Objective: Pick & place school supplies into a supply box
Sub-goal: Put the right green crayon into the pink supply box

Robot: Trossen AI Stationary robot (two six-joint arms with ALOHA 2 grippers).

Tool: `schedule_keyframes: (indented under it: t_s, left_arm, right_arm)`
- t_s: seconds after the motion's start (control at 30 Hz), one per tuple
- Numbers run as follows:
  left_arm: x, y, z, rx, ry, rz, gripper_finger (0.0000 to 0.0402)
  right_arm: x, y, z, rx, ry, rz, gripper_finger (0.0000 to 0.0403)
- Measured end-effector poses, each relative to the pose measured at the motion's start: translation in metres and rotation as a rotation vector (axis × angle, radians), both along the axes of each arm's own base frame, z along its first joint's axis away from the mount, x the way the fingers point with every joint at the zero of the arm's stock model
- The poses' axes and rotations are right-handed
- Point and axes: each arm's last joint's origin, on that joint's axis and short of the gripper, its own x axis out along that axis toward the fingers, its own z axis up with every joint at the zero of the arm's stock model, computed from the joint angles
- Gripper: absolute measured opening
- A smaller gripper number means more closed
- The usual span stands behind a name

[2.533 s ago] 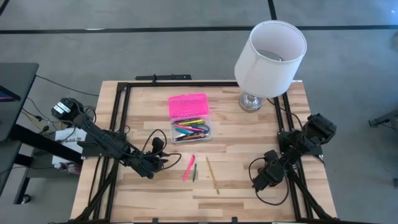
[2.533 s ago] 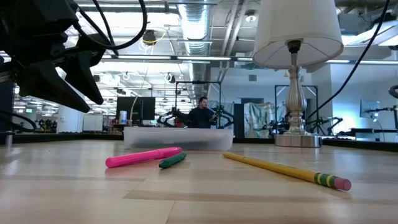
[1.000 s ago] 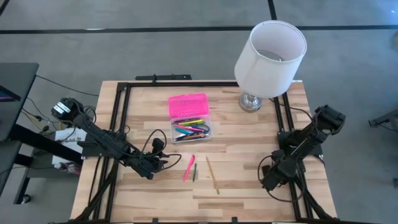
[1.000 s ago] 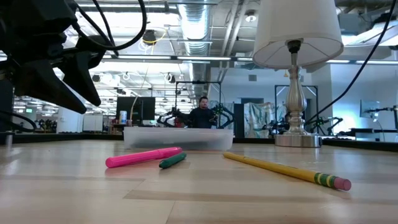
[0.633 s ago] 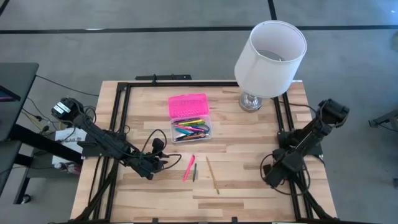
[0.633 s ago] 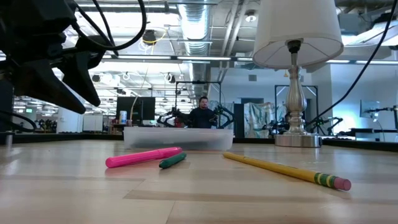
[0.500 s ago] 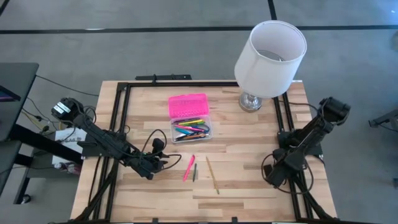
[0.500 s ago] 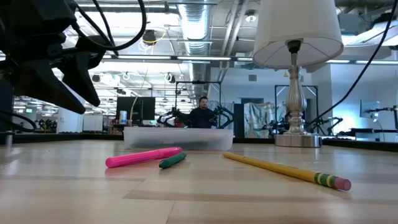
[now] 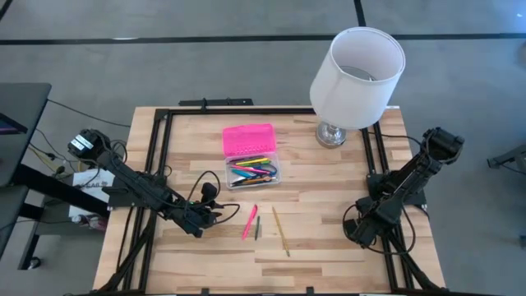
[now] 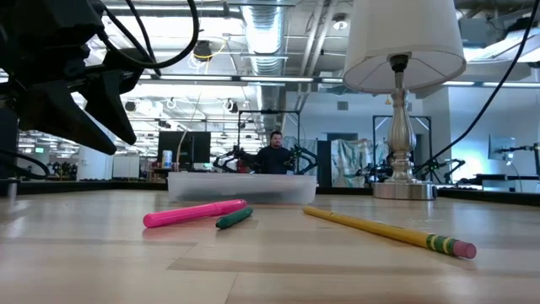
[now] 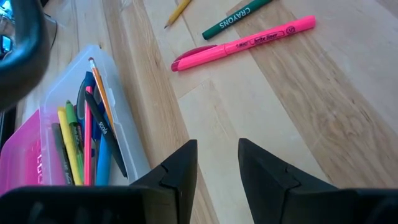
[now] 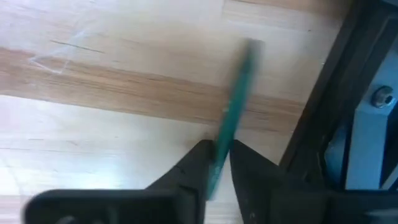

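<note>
The supply box has a clear base (image 9: 252, 171) holding several pens, with its pink lid (image 9: 248, 140) open behind it. A pink highlighter (image 9: 249, 221), a green crayon (image 9: 257, 227) and a yellow pencil (image 9: 281, 231) lie flat on the table in front of the box. My left gripper (image 11: 217, 163) hovers open to their left, with nothing between its fingers. My right gripper (image 9: 357, 234) points steeply down near the table's right edge, shut on a thin green pencil (image 12: 235, 106). My right gripper pinches the green pencil by its long sides (image 12: 222, 142) between its two fingers, coming from above and pointing down. Most of the pencil reaches out beyond the fingertips over the wood. Whether it rests on the table or is lifted, I cannot tell.
A white lamp (image 9: 357, 70) stands at the far right corner on its metal base (image 9: 331, 134). Black frame rails run along the table's edges, one (image 12: 323, 118) close beside my right gripper. Bare wood (image 9: 320, 218) lies between the loose supplies and my right gripper.
My right arm has drawn its upper joints toward the table's far right, and its gripper has tipped more steeply down while staying over the same spot near the right edge. The loose supplies have not moved.
</note>
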Motion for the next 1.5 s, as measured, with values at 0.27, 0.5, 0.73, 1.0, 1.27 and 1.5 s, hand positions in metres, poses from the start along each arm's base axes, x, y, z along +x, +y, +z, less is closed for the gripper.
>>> schedule_keyframes:
  t_s: [0.27,0.5,0.73,1.0,1.27,1.5]
  left_arm:
    - [0.000,0.000,0.000,0.000,0.000,-0.001,0.0111]
    - [0.000,0.000,0.000,0.000,0.000,-0.001,0.0111]
    - [0.000,0.000,0.000,-0.001,0.001,-0.001,0.0111]
    - [0.000,0.000,0.000,-0.001,0.001,-0.001,0.0111]
    - [0.000,0.000,0.000,0.017,-0.006,0.003,0.0111]
    - [0.000,0.001,0.000,0.014,-0.009,0.012,0.0111]
  right_arm:
    - [0.000,0.001,0.000,0.015,-0.007,0.030,0.0016]
    - [0.007,0.000,0.000,0.047,-0.063,0.135,0.0008]
    - [0.028,-0.004,0.003,0.082,-0.182,0.240,0.0015]
    - [0.055,-0.016,0.004,0.053,-0.381,0.433,0.0004]
    - [0.082,-0.030,0.007,-0.112,-0.592,0.667,0.0002]
    - [0.104,-0.046,0.013,-0.225,-0.706,0.862,0.0001]
